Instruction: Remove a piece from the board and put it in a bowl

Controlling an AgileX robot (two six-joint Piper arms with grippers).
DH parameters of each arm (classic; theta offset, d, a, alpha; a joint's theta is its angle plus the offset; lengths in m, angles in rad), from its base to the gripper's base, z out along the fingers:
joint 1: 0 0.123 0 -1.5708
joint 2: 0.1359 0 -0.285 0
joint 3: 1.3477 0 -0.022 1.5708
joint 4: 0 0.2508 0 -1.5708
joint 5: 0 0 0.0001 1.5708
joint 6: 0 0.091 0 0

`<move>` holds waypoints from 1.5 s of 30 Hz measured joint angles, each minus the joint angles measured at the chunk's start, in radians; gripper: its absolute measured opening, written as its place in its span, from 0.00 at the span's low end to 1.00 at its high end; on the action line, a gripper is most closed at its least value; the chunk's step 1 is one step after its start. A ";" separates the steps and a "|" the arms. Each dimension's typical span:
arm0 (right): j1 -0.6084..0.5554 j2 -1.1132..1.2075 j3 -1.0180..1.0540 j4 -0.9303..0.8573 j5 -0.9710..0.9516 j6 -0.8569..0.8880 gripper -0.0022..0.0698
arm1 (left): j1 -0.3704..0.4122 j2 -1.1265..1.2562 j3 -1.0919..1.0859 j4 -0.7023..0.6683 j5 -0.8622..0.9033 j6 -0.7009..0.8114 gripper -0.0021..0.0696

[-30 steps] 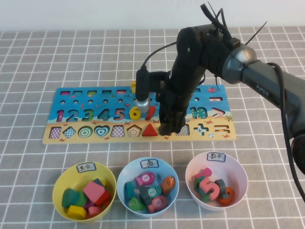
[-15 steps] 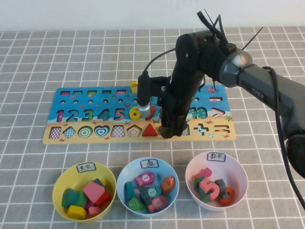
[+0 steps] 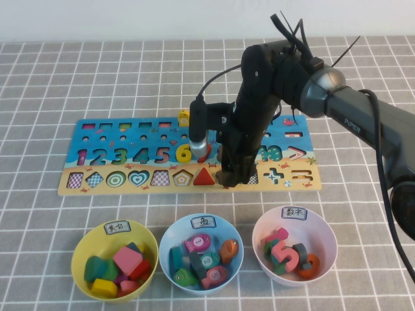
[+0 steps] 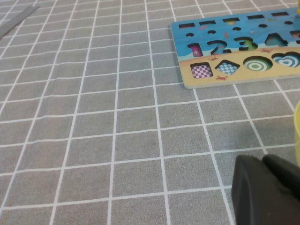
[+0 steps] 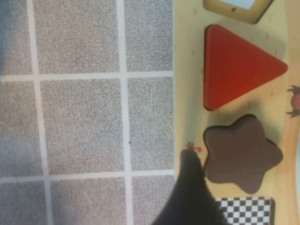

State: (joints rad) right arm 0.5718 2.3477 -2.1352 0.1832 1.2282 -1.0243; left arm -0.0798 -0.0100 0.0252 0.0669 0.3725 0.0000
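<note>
The board lies across the middle of the table. The star piece sits in its slot between the red triangle and a checkered cut-out. In the high view my right gripper covers it, pointing straight down at the board's front row. It is open; one dark finger stands at the star's edge by the board's front rim, and the other is out of frame. The yellow bowl holds several shape blocks at front left. My left gripper is shut and empty, well above the cloth beside the bowl's rim.
A light blue bowl and a pale pink bowl with pieces stand in front of the board. Numbers 6 and 7, the triangle and the star remain on the board. The right arm's cable and camera hang over the board's middle.
My right gripper has shifted slightly right and settled lower over the star's slot. The star stays in the board. The left gripper has not moved.
</note>
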 joint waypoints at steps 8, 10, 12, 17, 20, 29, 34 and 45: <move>0.000 0.000 0.000 0.000 0.000 0.002 0.67 | 0.000 0.000 0.000 0.000 0.000 0.000 0.03; 0.000 0.000 0.000 0.000 0.000 0.002 0.67 | 0.000 0.000 0.000 0.000 0.000 0.000 0.03; 0.000 0.000 0.000 0.000 0.000 0.002 0.67 | 0.000 0.000 0.000 0.000 0.000 0.000 0.03; -0.001 0.000 0.000 0.000 0.000 0.002 0.67 | 0.000 0.000 0.000 0.000 0.000 0.000 0.03; -0.001 0.000 0.000 0.000 0.000 0.002 0.67 | 0.000 0.000 0.000 0.000 0.000 0.000 0.03; -0.001 0.000 0.000 0.031 0.000 0.004 0.67 | 0.000 0.000 0.000 0.000 0.000 0.000 0.03; -0.001 0.000 0.000 0.023 0.000 0.004 0.67 | 0.000 0.000 0.000 0.000 0.000 0.000 0.03; 0.005 0.002 0.000 0.007 0.000 0.004 0.67 | 0.000 0.000 0.000 0.000 0.000 -0.005 0.03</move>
State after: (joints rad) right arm 0.5764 2.3494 -2.1352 0.1903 1.2282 -1.0202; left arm -0.0798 -0.0100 0.0252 0.0669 0.3725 -0.0055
